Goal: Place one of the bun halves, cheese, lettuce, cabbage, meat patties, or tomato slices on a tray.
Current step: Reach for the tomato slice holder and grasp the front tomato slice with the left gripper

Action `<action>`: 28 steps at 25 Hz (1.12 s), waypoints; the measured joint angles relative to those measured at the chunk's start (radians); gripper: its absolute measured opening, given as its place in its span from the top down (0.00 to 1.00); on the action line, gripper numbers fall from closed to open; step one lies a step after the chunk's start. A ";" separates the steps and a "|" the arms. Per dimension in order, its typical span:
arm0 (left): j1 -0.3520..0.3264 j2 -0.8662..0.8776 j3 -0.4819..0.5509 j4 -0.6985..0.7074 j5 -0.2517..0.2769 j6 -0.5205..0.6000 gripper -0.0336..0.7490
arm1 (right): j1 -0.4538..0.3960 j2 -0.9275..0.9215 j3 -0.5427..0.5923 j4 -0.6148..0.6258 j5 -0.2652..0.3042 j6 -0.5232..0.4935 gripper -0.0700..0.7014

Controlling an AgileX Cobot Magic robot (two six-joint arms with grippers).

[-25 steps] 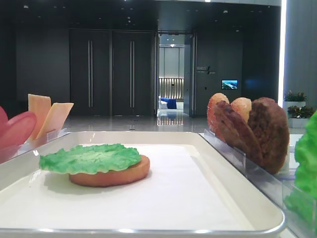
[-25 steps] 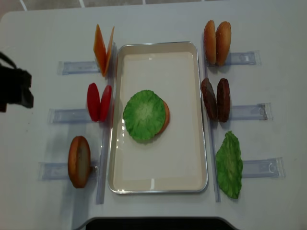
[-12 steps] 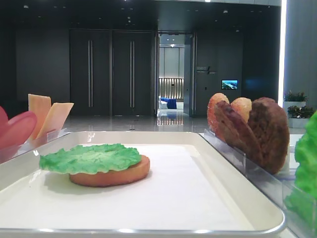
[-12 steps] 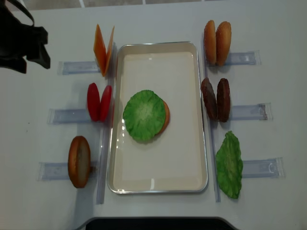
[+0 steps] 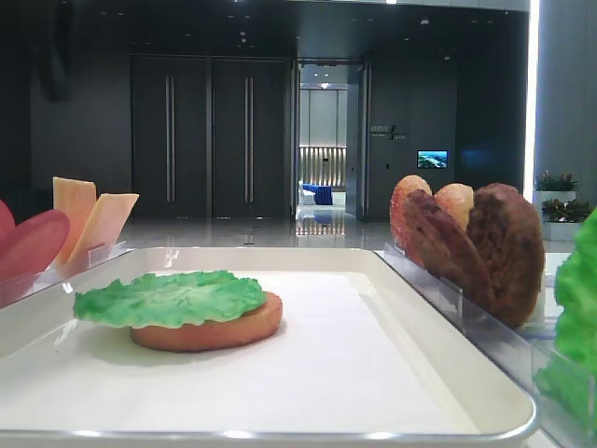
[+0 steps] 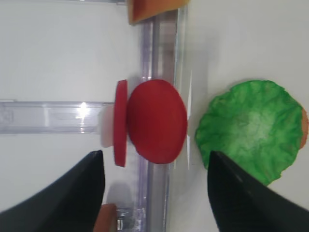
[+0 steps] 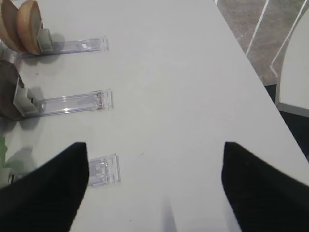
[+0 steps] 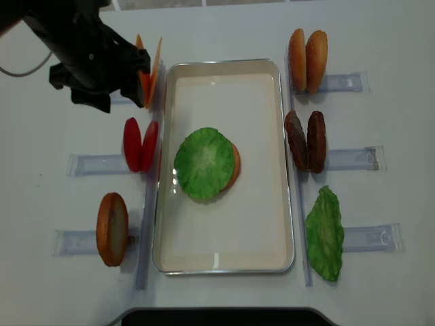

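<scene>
A white tray (image 8: 224, 255) lies mid-table with a green lettuce leaf (image 8: 202, 163) resting on a bun half (image 8: 234, 165). Two red tomato slices (image 6: 155, 121) stand on edge in a clear holder left of the tray. My left gripper (image 6: 154, 193) hovers open just short of them, nothing between its fingers. The left arm (image 8: 88, 54) partly covers the cheese (image 8: 155, 64). More bun halves (image 8: 307, 60), meat patties (image 8: 306, 140) and a second lettuce leaf (image 8: 325, 233) stand right of the tray. My right gripper (image 7: 154, 186) is open over bare table.
Another bun half (image 8: 112, 229) stands in the lower-left holder. Narrow clear holders (image 7: 72, 102) stick out from both long sides of the tray. The table's right edge (image 7: 251, 67) runs close to my right gripper.
The left arm has swung from the table's left edge up and rightward, and now hangs over the cheese and tomato holders. Food and tray have not moved.
</scene>
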 joint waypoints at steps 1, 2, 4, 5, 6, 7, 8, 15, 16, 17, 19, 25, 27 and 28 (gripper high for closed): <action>-0.013 0.005 0.000 0.005 -0.007 -0.022 0.31 | 0.000 0.000 0.000 0.000 0.000 0.000 0.21; -0.026 0.012 0.000 0.009 -0.009 -0.038 0.31 | 0.000 0.000 0.000 0.000 0.000 0.000 0.21; -0.042 0.028 0.000 0.018 -0.011 -0.065 0.31 | 0.000 0.000 0.000 0.000 0.000 0.000 0.21; -0.043 0.038 0.000 0.020 -0.013 -0.072 0.31 | 0.000 0.000 0.000 0.000 0.000 0.000 0.21; -0.043 0.046 0.000 0.021 -0.014 -0.079 0.31 | 0.000 0.000 0.000 0.000 0.000 0.000 0.21; -0.043 0.056 0.000 0.022 -0.016 -0.086 0.31 | 0.000 0.000 0.000 0.000 0.000 0.000 0.21; -0.043 0.064 0.000 0.024 -0.019 -0.090 0.31 | 0.000 0.000 0.000 0.000 0.000 0.000 0.21; -0.043 0.145 0.000 0.025 -0.060 -0.098 0.31 | 0.000 0.000 0.000 0.000 0.000 0.000 0.21; -0.043 0.156 0.000 0.025 -0.066 -0.098 0.31 | 0.000 0.000 0.000 0.000 0.000 0.000 0.21; -0.043 0.165 0.000 0.022 -0.072 -0.098 0.31 | 0.000 0.000 0.000 0.000 0.000 0.000 0.21; -0.043 0.182 0.000 0.020 -0.090 -0.098 0.31 | 0.000 0.000 0.000 0.000 0.000 0.000 0.21; -0.043 0.230 0.000 0.007 -0.111 -0.098 0.31 | 0.000 0.000 0.000 0.000 0.000 0.000 0.21; -0.043 0.243 0.000 0.005 -0.112 -0.098 0.31 | 0.000 0.000 0.000 0.000 0.000 0.000 0.21; -0.043 0.249 0.000 0.005 -0.112 -0.098 0.31 | 0.000 0.000 0.000 0.000 0.000 0.000 0.21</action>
